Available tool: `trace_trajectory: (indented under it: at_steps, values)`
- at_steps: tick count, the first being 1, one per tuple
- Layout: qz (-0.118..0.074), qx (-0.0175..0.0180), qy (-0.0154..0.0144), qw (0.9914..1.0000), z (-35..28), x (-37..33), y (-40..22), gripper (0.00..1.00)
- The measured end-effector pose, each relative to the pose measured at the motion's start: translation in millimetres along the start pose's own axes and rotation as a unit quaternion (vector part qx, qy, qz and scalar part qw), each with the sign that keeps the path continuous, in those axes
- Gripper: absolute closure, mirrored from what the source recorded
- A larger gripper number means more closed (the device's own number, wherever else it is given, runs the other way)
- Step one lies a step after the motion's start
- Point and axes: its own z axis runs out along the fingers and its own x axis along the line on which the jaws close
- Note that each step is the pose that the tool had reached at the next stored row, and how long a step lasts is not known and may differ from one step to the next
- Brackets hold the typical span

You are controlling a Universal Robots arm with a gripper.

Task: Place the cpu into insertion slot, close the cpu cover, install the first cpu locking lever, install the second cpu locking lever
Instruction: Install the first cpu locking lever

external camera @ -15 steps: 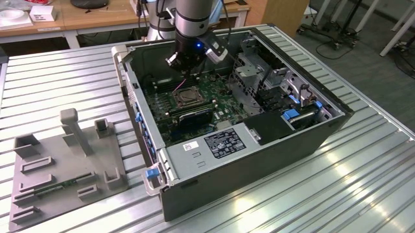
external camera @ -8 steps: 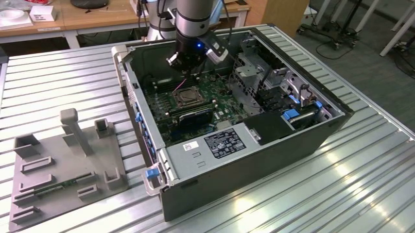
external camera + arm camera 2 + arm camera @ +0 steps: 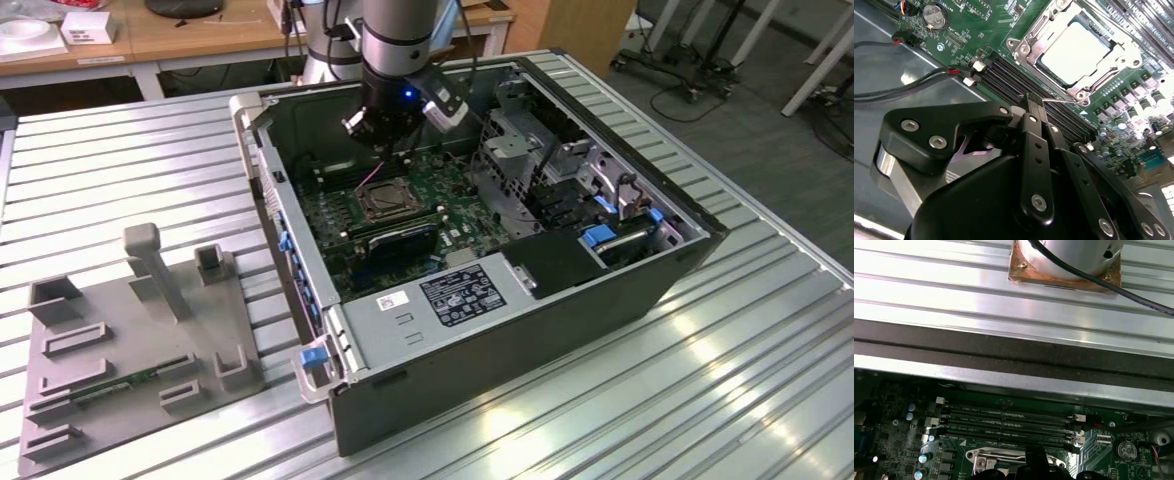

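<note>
**End effector working at the socket's locking lever**

The end effector (image 3: pixel 1035 102) is hanging inside the open computer case (image 3: pixel 534 330) on the bench (image 3: pixel 120 170), its fingers pressed together with nothing visible between them. In the second wrist view the fingertips are sitting right at the end of a thin silver locking lever (image 3: pixel 1061 100), between the memory slots (image 3: pixel 1004 75) and the socket; whether they are actually touching it cannot be told. The cpu (image 3: pixel 1079 47) is lying flat in the insertion slot (image 3: pixel 1049 72), and the cpu cover (image 3: pixel 1026 47) is lying down around it.

The lever is looking like the weak point. It is a narrow, springy wire, so closed fingertips pushing on it are likely to be slipping off sideways. A slip toward the memory slots would be driving the tips into their white latches or the small parts on the green board. If the lever is missing its hook, it could be springing back up and letting the cover lift.
</note>
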Motion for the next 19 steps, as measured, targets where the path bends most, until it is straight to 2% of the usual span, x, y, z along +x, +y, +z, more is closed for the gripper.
trace_trajectory:
  at_steps: [10,15,19]
  values:
    - [0.021,0.0021,-0.0046,0.99977,3.5,2.6,5.6,0.89]
    - [0.024,0.0023,-0.0054,0.99968,5.4,2.9,6.4,0.89]
    - [0.026,0.0025,-0.0059,0.99963,9.3,2.5,5.5,0.89]
